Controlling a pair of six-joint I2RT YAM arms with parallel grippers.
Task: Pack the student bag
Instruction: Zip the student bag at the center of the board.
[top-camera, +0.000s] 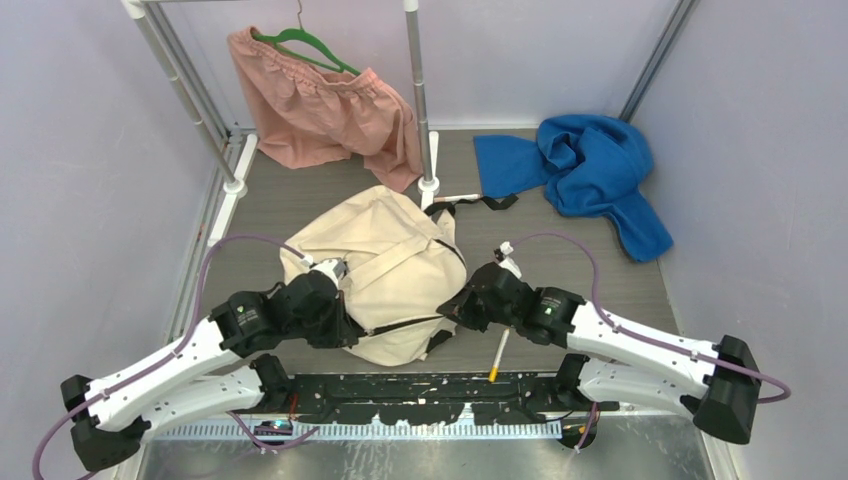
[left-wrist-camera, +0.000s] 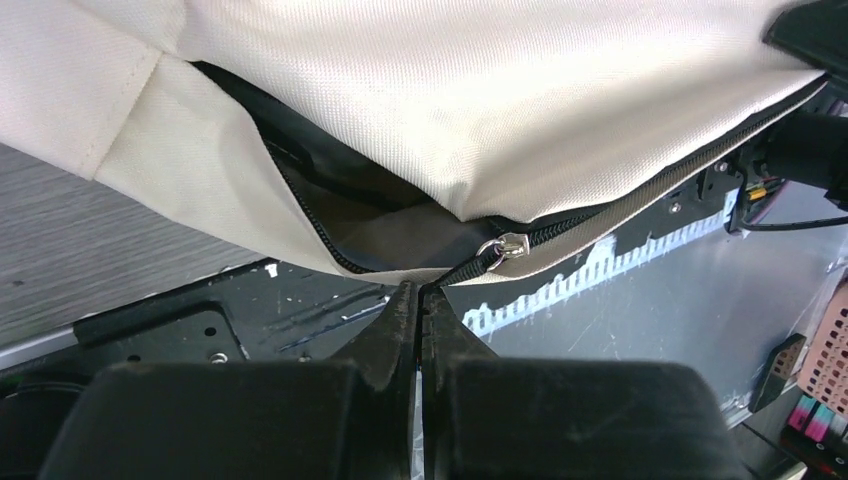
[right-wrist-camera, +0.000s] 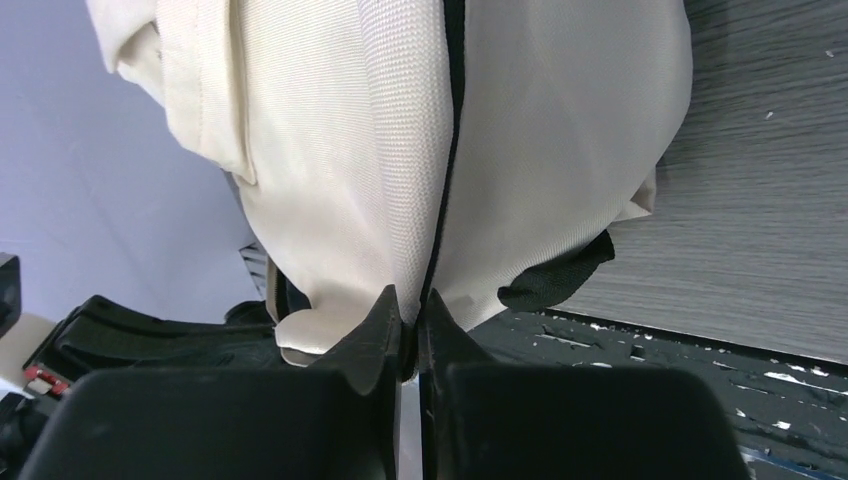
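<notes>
Left fingers (left-wrist-camera: 392, 335) clamped, right fingers (right-wrist-camera: 378, 335) pinched, arms angled inward

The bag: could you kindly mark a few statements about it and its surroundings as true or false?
1. The bag has its zip partly open. True.
2. The left gripper is wide open. False: it is shut on the zip pull.
3. The blue cloth lies on the bag. False: it lies apart from it, at the far right.
4. The pink garment is on a green hanger. True.
</notes>
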